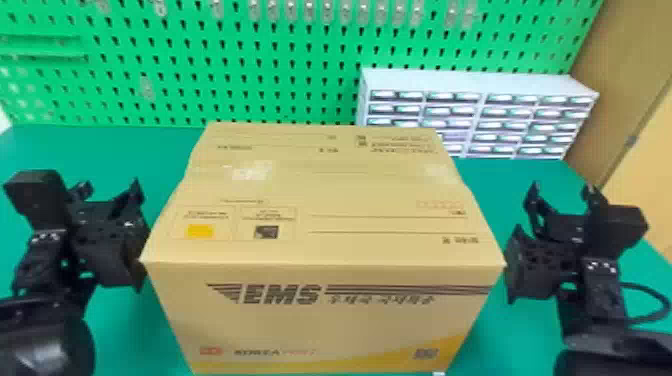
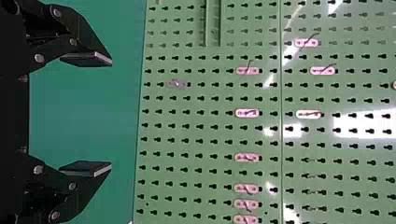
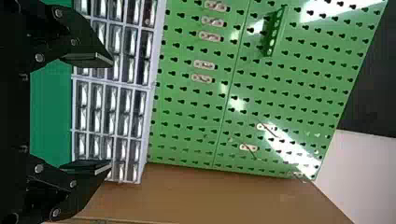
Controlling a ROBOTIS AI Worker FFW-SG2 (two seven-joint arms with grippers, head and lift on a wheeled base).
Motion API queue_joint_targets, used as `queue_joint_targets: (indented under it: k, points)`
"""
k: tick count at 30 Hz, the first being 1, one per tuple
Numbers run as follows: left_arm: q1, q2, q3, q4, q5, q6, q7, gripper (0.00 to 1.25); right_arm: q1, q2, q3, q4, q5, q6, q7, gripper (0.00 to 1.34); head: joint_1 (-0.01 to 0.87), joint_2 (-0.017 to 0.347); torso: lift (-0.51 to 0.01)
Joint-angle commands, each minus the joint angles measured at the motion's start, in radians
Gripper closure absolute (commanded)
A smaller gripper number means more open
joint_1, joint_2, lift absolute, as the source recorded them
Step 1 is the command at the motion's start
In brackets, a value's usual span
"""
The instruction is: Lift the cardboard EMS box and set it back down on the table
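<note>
In the head view the cardboard EMS box [image 1: 320, 280] stands upright in the middle, its printed front facing the robot. My left gripper [image 1: 107, 192] is at the box's left side, fingers pointing away toward the back, its body close against the box's near left corner. At the opposite side, by the near right corner, is my right gripper [image 1: 562, 192], also pointing to the back. Both are open with nothing between the fingers, as the left gripper [image 2: 109, 114] in the left wrist view and the right gripper [image 3: 111, 113] in the right wrist view confirm.
The box is over a green table [image 1: 135, 150]. Behind it rises a green pegboard [image 1: 225, 65] with small hooks. A white drawer cabinet [image 1: 480, 80] stands at the back right, beside a brown wooden panel [image 1: 615, 75].
</note>
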Motion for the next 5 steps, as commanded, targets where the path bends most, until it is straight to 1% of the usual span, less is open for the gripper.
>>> queue_joint_targets:
  k: [1, 5]
  points:
    - [0.001, 0.0, -0.014, -0.005, -0.004, -0.008, 0.022, 0.46, 0.001, 0.001, -0.001, -0.001, 0.008, 0.0, 0.0, 0.49, 0.678, -0.014, -0.093]
    - [0.008, 0.0, -0.034, -0.011, -0.001, -0.023, 0.065, 0.46, 0.003, 0.002, -0.001, -0.001, 0.008, 0.0, 0.0, 0.49, 0.678, -0.014, -0.093]
